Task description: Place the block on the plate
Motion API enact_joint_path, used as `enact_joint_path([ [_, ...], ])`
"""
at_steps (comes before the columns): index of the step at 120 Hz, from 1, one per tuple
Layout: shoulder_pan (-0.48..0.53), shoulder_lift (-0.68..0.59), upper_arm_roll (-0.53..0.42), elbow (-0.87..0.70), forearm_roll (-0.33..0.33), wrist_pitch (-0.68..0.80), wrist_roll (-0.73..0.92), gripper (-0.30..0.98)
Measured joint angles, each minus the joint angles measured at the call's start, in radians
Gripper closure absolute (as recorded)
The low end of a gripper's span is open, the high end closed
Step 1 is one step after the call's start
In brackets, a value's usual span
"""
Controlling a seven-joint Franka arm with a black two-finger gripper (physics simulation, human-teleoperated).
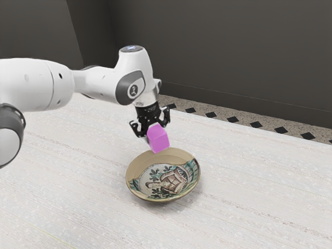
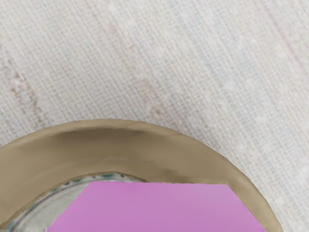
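You are counting one pink block (image 1: 158, 141), one plate (image 1: 136, 167), one white arm (image 1: 36, 83) and one black gripper (image 1: 155, 137); the plate is sitting upright on the pale table (image 1: 62, 181), showing a tan rim and a painted inside, a figure with green leaves about it; the block is hanging in the air, slightly tilted, and in the exterior view it is overlapping the rim on the side toward the wall (image 1: 233, 52); in the wrist view the block is covering part of the rim and part of the painted inside; your gripper is pointing down and gripping the block, its fingers standing parted by the block's width; the block is hiding much of them, so you are probably seeing a hold from both sides; behind the table, dark diamonds (image 1: 255, 124) are running along the speckled floor (image 1: 267, 128).
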Motion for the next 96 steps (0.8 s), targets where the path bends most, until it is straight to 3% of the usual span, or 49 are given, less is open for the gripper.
enact_joint_path([
  [52,-0.062,0.049,-0.001,-0.088,-0.032,0.028,-0.015,0.27],
  [71,-0.063,0.050,-0.001,-0.088,-0.032,0.035,-0.020,0.13],
  [96,-0.059,-0.038,-0.001,-0.110,-0.027,0.021,-0.021,0.05],
])
